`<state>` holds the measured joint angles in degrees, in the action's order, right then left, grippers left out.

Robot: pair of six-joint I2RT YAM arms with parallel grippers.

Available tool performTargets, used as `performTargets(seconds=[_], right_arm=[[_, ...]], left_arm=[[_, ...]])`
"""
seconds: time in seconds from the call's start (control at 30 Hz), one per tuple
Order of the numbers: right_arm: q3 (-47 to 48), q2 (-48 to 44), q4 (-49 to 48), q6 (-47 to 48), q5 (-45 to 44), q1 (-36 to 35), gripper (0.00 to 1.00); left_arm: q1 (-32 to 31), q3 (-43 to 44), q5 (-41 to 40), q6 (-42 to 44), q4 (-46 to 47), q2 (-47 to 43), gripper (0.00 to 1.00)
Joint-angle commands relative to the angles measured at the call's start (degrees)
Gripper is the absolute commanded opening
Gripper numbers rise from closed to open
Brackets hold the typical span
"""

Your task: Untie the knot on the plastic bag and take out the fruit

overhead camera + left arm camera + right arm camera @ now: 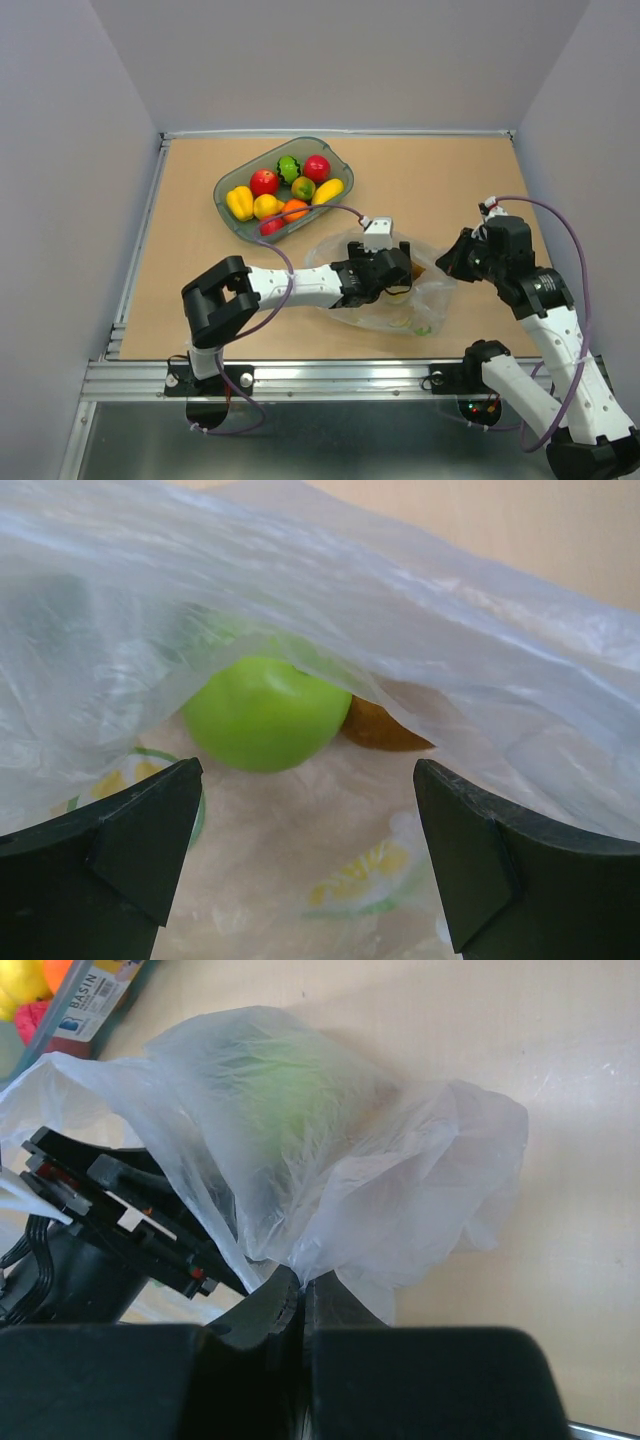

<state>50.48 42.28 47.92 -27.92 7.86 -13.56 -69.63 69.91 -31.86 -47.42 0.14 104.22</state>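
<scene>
Under the raised edge of the plastic bag (380,1160)
Left gripper (305,780) gapes wide, empty, before the green apple (262,712); right gripper (300,1295) pinches that edge.

Soft, even overhead light fills the top view, leaving faint shadows on the table (450,180). Both wrist views are bright; the plastic bag (400,1160) looks milky with pale sheen, blurring the green apple (290,1090) behind it.
</scene>
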Motion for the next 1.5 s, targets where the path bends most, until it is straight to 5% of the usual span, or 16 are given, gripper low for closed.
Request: performTargets(seconds=[0.0,0.57,0.67,0.9,1.07,1.47], right_arm=[[0.24,-1.32,-2.48,-0.99,2.78,-0.32,0.00],[-2.14,-1.24,-2.57,-0.82,5.77,-0.32,0.01],[-2.49,-1.59,-2.57,-0.99,5.77,-0.32,0.00],[-2.58,-1.94,-2.48,-0.82,3.92,-0.24,0.01],[-1.18,-0.89,-2.57,0.23,-0.37,-0.32,0.00],[0.15,3.85,-4.06,1.73,-7.51,-0.32,0.01]], left_arm=[[0.80,2.69,-5.32,-1.55,3.36,1.06,0.99],[1.16,7.08,-13.84,1.36,3.20,10.47,0.99],[1.25,7.08,-14.64,1.71,3.20,11.35,0.91],[0.55,4.89,-12.27,4.08,3.90,8.55,0.45],[-2.00,1.12,-10.34,8.03,4.52,3.11,0.24],[-7.28,-11.00,-2.34,14.97,7.49,-16.47,0.22]])
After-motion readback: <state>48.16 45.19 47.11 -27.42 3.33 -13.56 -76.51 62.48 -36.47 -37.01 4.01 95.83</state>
